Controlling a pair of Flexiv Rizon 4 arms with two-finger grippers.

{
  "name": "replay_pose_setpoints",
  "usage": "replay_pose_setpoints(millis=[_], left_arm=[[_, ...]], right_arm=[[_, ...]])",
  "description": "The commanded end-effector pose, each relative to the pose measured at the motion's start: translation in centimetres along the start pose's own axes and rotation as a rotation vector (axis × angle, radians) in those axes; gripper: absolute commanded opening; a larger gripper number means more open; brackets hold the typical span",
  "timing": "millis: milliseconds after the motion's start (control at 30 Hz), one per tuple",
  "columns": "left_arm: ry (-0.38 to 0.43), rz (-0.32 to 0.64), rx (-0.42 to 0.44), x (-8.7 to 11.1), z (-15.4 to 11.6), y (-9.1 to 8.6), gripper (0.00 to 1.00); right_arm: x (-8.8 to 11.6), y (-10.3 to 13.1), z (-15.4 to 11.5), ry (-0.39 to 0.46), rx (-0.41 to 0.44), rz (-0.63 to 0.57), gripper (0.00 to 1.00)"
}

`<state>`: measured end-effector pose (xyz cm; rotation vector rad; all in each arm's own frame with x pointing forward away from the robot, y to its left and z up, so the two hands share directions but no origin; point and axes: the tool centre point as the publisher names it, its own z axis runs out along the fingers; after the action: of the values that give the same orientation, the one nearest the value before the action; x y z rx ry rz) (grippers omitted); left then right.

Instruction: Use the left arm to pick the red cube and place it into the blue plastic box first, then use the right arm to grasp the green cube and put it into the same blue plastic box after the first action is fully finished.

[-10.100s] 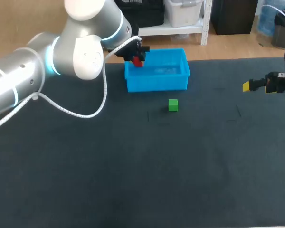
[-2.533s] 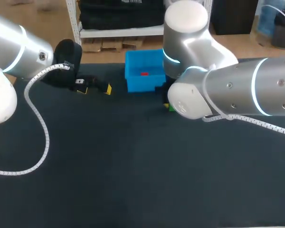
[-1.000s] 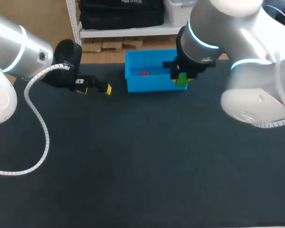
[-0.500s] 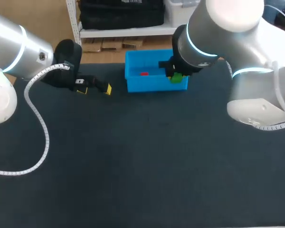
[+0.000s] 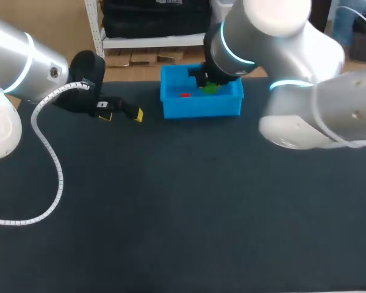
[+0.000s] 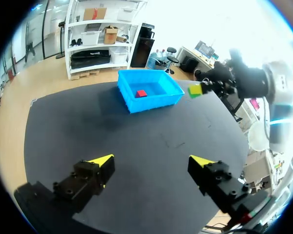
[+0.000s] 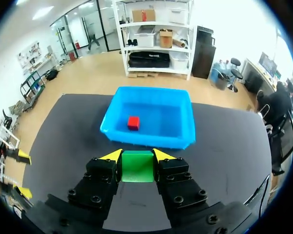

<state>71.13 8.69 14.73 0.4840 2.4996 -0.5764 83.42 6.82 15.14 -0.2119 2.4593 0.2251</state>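
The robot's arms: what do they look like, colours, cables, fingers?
Both the left arm and right arm are rounded silver-and-white tubes with glowing blue rings at the joints. A white spiral-wrapped cable runs along the left one. The left gripper and right gripper have black fingers with yellow wedge tips.

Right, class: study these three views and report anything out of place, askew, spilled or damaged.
Nothing stands out. The red cube lies flat inside the blue plastic box, undamaged. The green cube sits squarely between the right jaws, shut on it near the box. The left jaws hang open and empty above the table.
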Motion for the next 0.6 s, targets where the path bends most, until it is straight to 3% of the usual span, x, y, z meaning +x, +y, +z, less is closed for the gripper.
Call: replay_pose_setpoints(millis=[33,600], left_arm=[[-0.003,0.003,0.010,0.0,0.0,0.2,1.00],[-0.003,0.003,0.010,0.0,0.0,0.2,1.00]], right_arm=[[-2.5,0.6,4.0,0.033,-0.023,0.011,0.00],[-5.5,-0.7,10.9,0.039,0.019,-0.034,0.00]])
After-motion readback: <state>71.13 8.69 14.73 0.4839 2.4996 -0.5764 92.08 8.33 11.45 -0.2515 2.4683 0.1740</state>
